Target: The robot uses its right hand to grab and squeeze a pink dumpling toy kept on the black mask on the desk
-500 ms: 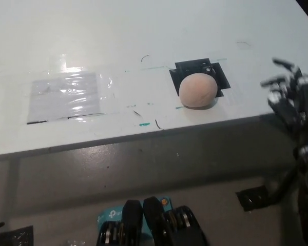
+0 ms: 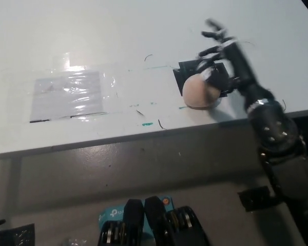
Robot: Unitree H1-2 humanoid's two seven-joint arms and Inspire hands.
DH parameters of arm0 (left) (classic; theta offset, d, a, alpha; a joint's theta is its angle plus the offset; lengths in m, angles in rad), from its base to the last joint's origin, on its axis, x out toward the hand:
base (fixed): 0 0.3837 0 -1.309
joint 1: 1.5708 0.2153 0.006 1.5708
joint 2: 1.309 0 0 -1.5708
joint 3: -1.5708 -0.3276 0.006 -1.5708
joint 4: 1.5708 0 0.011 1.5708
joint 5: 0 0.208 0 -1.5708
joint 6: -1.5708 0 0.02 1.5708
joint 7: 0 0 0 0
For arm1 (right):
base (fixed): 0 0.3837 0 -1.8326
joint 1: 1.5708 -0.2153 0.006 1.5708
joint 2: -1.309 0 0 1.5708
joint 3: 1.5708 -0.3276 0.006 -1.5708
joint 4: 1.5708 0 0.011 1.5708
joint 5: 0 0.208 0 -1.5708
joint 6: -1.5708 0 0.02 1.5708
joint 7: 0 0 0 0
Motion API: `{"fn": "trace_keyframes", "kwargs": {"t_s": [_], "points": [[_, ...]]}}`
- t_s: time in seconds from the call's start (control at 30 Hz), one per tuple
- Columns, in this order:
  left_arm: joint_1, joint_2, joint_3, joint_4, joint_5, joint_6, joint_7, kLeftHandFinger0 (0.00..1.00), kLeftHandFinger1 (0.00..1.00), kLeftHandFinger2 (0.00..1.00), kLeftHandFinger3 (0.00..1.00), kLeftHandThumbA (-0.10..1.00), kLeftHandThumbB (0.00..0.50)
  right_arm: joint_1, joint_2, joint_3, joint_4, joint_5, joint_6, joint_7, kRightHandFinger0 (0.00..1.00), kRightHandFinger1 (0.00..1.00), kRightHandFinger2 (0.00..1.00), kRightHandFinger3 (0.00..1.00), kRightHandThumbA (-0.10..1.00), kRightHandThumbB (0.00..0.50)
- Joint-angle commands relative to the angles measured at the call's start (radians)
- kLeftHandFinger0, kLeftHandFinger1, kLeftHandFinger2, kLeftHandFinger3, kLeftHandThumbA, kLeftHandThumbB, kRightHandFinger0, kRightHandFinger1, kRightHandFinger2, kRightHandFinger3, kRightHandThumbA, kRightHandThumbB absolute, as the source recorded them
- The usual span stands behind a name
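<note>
Dumpling toy [image 2: 199,91] beside desk [image 2: 143,31] edge

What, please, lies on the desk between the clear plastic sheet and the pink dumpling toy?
In the head view, only bare white desk with small pen marks.

White desk [image 2: 143,31]: black mask [image 2: 192,66], pink dumpling toy [image 2: 199,92], perhaps taped plastic sheet [image 2: 66,95].
</note>
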Motion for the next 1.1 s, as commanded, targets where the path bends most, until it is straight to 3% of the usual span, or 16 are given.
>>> {"fn": "trace_keyframes", "kwargs": {"t_s": [0.0,0.03,0.07,0.17,0.3,0.47,0.53,0.77,0.83,0.87,0.9,0.93,0.97,1.0,1.03,1.07], "points": [[-0.009,0.009,0.012,-0.026,-0.018,0.017,-0.005,0.69,0.72,0.82,0.87,1.0,0.067,-0.113,-0.022,0.082,0.061,-0.148,0.109,0.051,1.0,1.0,1.0,1.0,0.63,0.5],[-0.009,0.011,0.012,-0.02,-0.018,0.01,-0.009,0.69,0.72,0.82,0.87,1.0,0.074,-0.119,-0.017,0.092,0.084,-0.16,0.105,0.03,1.0,1.0,1.0,1.0,0.64,0.5],[-0.012,0.012,0.008,-0.011,-0.013,0.003,-0.01,0.67,0.71,0.79,0.83,1.0,0.082,-0.132,-0.005,0.11,0.131,-0.186,0.107,0.0,1.0,1.0,1.0,1.0,0.73,0.5],[-0.013,0.016,0.004,-0.01,-0.009,-0.004,-0.015,0.66,0.7,0.78,0.82,1.0,0.076,-0.161,0.014,0.128,0.229,-0.203,0.096,-0.038,1.0,1.0,1.0,1.0,0.78,0.5],[-0.02,0.012,0.007,-0.016,-0.006,0.0,-0.003,0.63,0.7,0.76,0.82,1.0,0.078,-0.199,0.045,0.129,0.406,-0.219,0.045,-0.117,1.0,1.0,1.0,1.0,0.74,0.5],[-0.023,0.018,0.011,-0.03,-0.011,0.006,-0.008,0.66,0.72,0.81,0.83,1.0,0.07,-0.222,0.046,0.156,0.554,-0.26,-0.032,-0.199,1.0,1.0,1.0,1.0,0.75,0.5],[-0.033,0.023,0.013,-0.012,-0.007,-0.004,-0.007,0.67,0.71,0.79,0.82,1.0,0.092,-0.228,0.044,0.156,0.597,-0.262,-0.059,-0.224,1.0,1.0,1.0,1.0,0.73,0.5],[-0.053,0.027,0.018,-0.021,-0.005,0.01,-0.001,0.66,0.67,0.75,0.81,1.0,0.098,-0.179,0.057,0.13,0.627,-0.2,-0.09,-0.131,1.0,1.0,1.0,1.0,0.61,0.5],[-0.05,0.027,0.022,-0.032,-0.015,0.018,-0.007,0.7,0.69,0.76,0.81,1.0,0.091,-0.156,0.072,0.126,0.643,-0.162,-0.122,-0.056,1.0,1.0,1.0,1.0,0.4,0.333],[-0.053,0.027,0.022,-0.031,-0.015,0.019,-0.003,0.7,0.69,0.77,0.82,1.0,0.096,-0.146,0.074,0.144,0.664,-0.174,-0.202,-0.071,0.91,1.0,1.0,1.0,0.31,0.188],[-0.054,0.026,0.022,-0.032,-0.014,0.02,-0.002,0.7,0.69,0.77,0.82,1.0,0.096,-0.143,0.073,0.147,0.667,-0.178,-0.224,-0.078,0.76,0.88,1.0,1.0,0.28,0.137],[-0.054,0.027,0.021,-0.032,-0.014,0.02,-0.003,0.7,0.68,0.77,0.83,1.0,0.091,-0.135,0.08,0.138,0.673,-0.169,-0.246,-0.094,0.51,0.61,0.9,1.0,0.22,0.027],[-0.055,0.027,0.022,-0.033,-0.013,0.02,-0.002,0.69,0.67,0.76,0.82,1.0,0.09,-0.128,0.09,0.126,0.693,-0.162,-0.311,-0.137,0.14,0.23,0.55,1.0,0.07,0.001],[-0.053,0.029,0.022,-0.03,-0.011,0.012,-0.005,0.69,0.66,0.76,0.82,1.0,0.098,-0.127,0.098,0.126,0.699,-0.169,-0.352,-0.174,0.01,0.02,0.15,1.0,-0.09,0.0],[-0.052,0.031,0.021,-0.026,-0.008,0.008,-0.009,0.69,0.68,0.77,0.84,1.0,0.104,-0.127,0.11,0.129,0.693,-0.185,-0.393,-0.232,0.0,0.0,0.16,0.95,-0.1,0.0],[-0.052,0.031,0.021,-0.025,-0.008,0.008,-0.009,0.69,0.69,0.77,0.84,1.0,0.104,-0.127,0.111,0.128,0.697,-0.187,-0.399,-0.237,0.0,0.03,0.3,0.86,-0.1,0.0]]}}
